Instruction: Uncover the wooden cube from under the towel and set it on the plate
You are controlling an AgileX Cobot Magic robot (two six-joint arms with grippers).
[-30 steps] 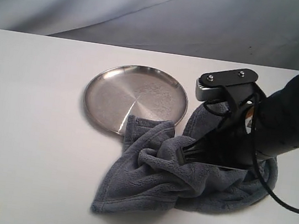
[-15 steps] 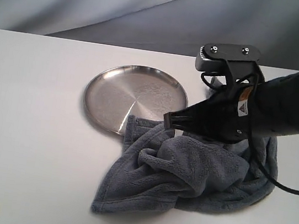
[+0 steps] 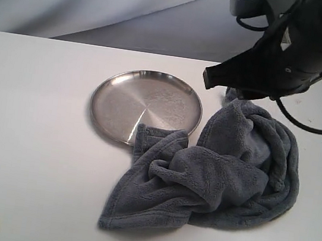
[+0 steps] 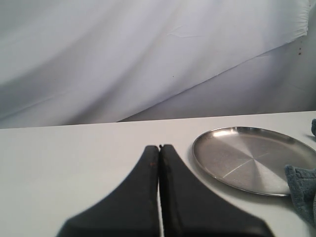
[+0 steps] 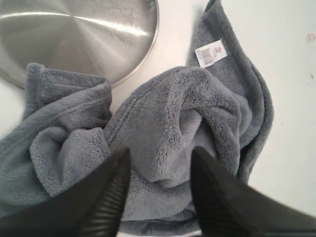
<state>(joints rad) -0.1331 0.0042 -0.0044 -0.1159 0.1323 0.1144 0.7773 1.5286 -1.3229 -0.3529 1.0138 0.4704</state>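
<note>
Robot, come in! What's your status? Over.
Right gripper open above towel. Left gripper shut. No cube showing. Towel corner on plate rim.

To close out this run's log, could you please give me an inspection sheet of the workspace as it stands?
Surface: white table, a few faint specks.
Job's things: round silvery steel plate, holding no cube; crumpled blue-grey fleece towel beside it, one corner lying over the plate's rim, white tag showing; wooden cube not visible in any view.
Clutter: nothing seen.
Grippers: right gripper open, empty, above the towel; left gripper shut, empty, apart from the plate.
Cables: black cable hanging off the right arm, beyond the towel's far edge.
Surroundings: grey draped cloth backdrop.
</note>
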